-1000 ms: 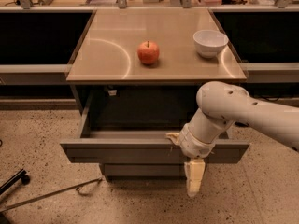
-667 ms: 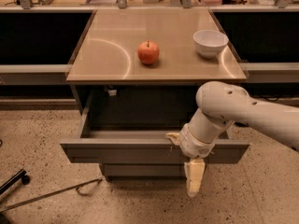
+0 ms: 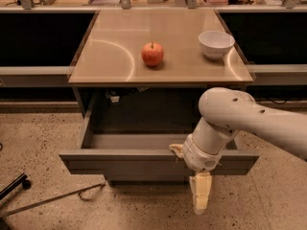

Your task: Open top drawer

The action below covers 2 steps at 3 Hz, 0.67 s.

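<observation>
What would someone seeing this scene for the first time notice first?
The white arm reaches in from the right, and its gripper sits at the front of the top drawer, right of centre. The drawer stands wide open under the tabletop. On top, a red apple sits near the middle and a white bowl towards the right edge.

Top drawer (image 3: 120, 163) pulled out beneath table (image 3: 110, 37), gripper (image 3: 194, 181) at its front, right of centre; on table, apple (image 3: 152, 54) left of bowl (image 3: 216, 43).
</observation>
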{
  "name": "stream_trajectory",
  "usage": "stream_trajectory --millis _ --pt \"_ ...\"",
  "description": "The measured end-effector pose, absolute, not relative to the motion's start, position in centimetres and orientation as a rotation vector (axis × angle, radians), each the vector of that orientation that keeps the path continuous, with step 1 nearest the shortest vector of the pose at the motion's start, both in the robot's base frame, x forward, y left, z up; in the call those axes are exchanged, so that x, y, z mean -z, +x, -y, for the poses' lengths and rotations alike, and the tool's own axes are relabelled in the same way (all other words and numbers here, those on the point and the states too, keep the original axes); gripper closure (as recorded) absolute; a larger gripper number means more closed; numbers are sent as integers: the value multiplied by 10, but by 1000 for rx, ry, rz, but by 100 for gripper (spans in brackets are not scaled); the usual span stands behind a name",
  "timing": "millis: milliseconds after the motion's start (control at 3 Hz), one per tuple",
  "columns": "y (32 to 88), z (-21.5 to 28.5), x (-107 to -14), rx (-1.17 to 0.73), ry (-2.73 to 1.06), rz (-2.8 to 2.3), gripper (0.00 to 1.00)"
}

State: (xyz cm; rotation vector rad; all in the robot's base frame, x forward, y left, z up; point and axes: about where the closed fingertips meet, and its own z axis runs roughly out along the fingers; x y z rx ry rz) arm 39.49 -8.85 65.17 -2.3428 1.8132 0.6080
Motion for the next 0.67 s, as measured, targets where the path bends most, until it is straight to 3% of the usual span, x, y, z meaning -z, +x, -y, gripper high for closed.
stream_trajectory --millis 667 --pt "393 88 -653 -611 -2349 -1813 0"
